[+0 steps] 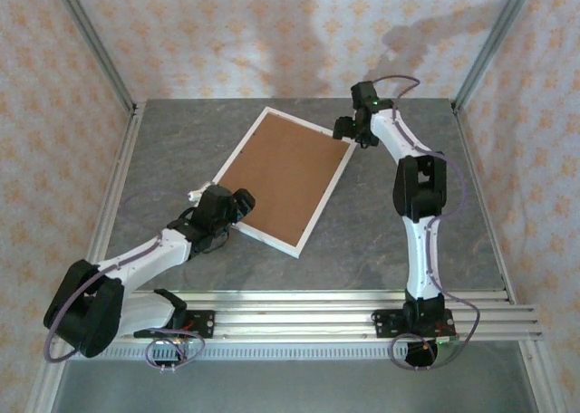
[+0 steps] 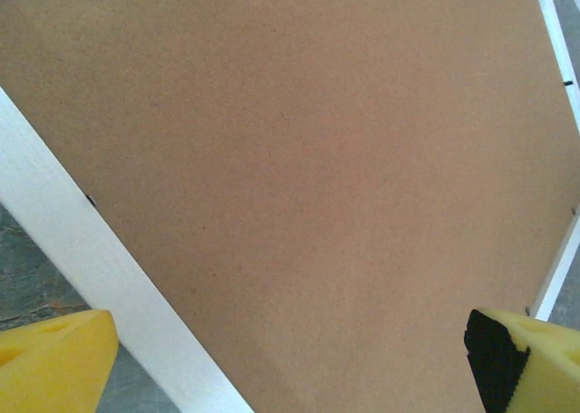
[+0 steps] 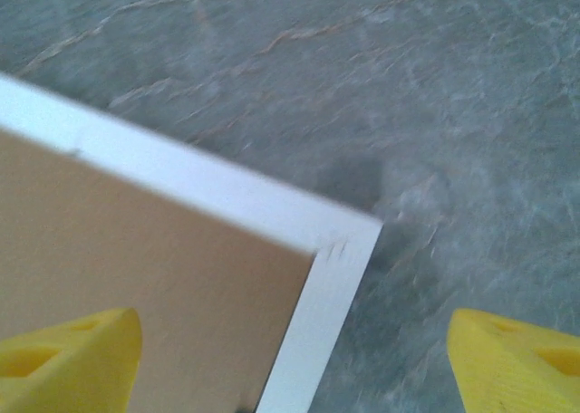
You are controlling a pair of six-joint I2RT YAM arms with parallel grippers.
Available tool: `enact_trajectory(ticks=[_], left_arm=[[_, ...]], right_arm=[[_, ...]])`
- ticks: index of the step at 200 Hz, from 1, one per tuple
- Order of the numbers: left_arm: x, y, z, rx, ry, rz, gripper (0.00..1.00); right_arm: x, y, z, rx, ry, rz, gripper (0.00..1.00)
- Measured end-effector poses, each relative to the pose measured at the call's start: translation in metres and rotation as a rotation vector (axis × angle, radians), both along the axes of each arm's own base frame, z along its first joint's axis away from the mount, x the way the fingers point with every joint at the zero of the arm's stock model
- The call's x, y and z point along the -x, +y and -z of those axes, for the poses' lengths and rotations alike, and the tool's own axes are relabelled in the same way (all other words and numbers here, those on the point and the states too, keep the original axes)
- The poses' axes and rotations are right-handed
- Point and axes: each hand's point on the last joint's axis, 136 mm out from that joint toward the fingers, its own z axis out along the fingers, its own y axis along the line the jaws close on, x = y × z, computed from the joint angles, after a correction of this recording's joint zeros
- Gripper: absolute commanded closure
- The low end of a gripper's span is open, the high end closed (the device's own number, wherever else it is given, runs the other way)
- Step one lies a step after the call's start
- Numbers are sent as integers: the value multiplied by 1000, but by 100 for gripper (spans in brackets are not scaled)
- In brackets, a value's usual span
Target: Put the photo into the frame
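The frame [image 1: 326, 198] lies on the worktop [image 1: 181, 141], board [image 1: 285, 173] up. Left end effector [image 2: 292, 331] and right end effector [image 3: 294, 322] hover wide open at opposite ends.

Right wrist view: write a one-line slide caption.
Open right gripper hovering over a corner of the white frame, brown backing board inside, on the grey table.

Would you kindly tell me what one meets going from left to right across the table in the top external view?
left gripper → brown board lying in the frame → right gripper
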Motion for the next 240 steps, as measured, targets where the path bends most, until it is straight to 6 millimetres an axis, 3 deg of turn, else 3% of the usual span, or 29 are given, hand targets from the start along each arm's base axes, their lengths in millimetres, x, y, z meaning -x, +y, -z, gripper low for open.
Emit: enact_trajectory(ticks=[51,88,116,155,177,212,224,240], left_arm=[[-3,2,12,-2,8,-39,0],[-8,7,19,-34,7,-65,0],[-19,9,21,-74,-7,-79,0],[-47,19,19,-95,-44,-113,0],[-64,25,17,-92,-55,-117,0],[-88,26,17,-96,-53,-82,0],[-93,26,17,-97,-50,-65,0],[-100,30,17,-99,-43,-43,0]], right_arm=[[2,-4,29,-31,79,100,26],[5,-6,38,-40,97,158,48],[12,-7,40,-62,65,205,58],[51,-26,41,-47,61,278,58],[98,-36,42,-41,97,315,54],[165,-46,34,-44,131,326,37],[172,-49,23,-32,119,300,31],[166,-50,6,-5,71,227,27]])
